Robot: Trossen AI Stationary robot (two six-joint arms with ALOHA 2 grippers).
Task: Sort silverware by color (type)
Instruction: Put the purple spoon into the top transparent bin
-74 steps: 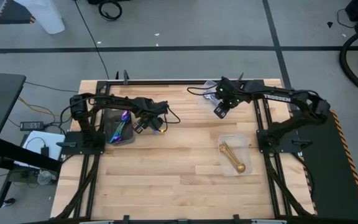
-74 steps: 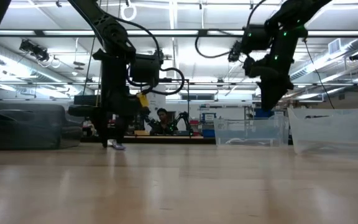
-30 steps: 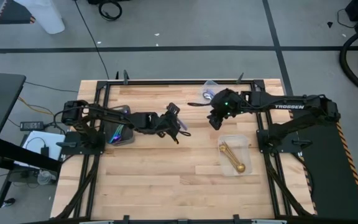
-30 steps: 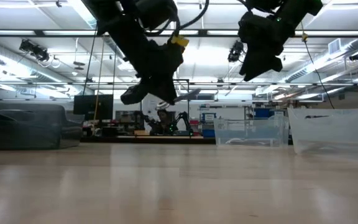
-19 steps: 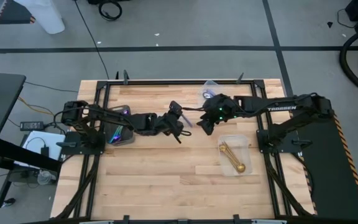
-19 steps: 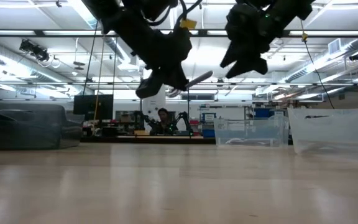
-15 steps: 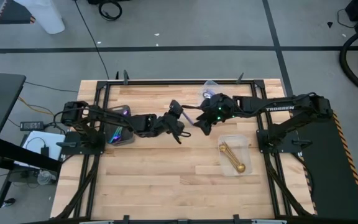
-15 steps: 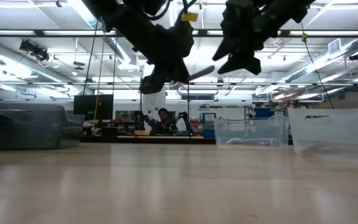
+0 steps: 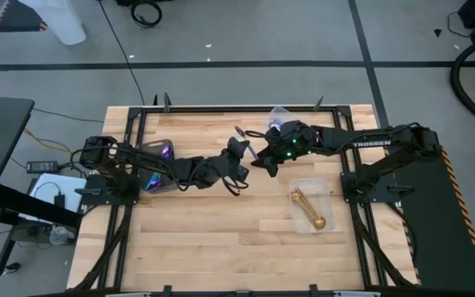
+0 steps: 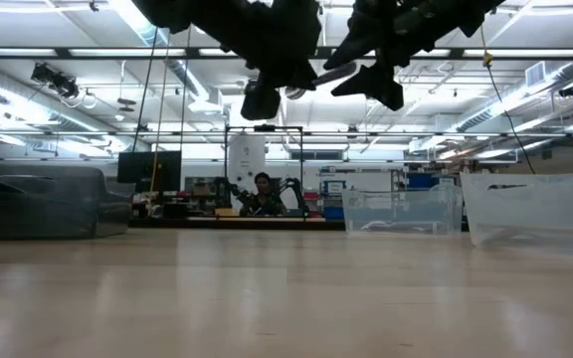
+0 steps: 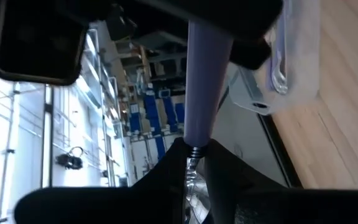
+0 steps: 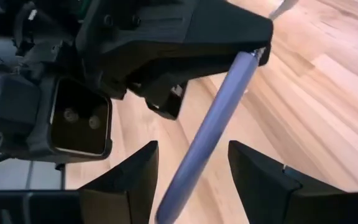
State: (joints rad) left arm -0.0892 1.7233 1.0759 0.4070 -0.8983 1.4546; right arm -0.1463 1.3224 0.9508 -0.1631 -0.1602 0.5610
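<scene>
A spoon with a lilac handle (image 12: 219, 118) hangs high above the table's middle, with my left gripper (image 9: 239, 156) shut on it. The handle reaches away from that gripper and runs between the fingers of my right gripper (image 12: 191, 186). That gripper is open, and a gap shows on each side of the handle. In the low view both grippers meet near the top, with the spoon (image 10: 318, 75) slanting between them. Gold spoons (image 9: 308, 208) lie in a clear container (image 9: 325, 191). An iridescent spoon (image 9: 155, 173) lies in the dark tray (image 9: 170, 183). My left gripper pinches the spoon between its two fingers at the metal neck (image 11: 192, 155), just where the lilac handle ends. The fingers lie across the spoon. The spoon is lifted clear of the table, its handle pointing toward the table's right and its bowl end (image 12: 282, 7) behind the fingers.
A second clear container (image 9: 277, 122) stands near the far edge, close behind my right gripper. The bare wooden tabletop (image 9: 221, 231) spreads toward the near edge. Metal frame rails (image 9: 130, 231) run along both sides.
My left gripper has risen and gone a little toward the table's right with the spoon. My right gripper has come toward the table's left to meet it, and its fingers now stand on either side of the lilac handle.
</scene>
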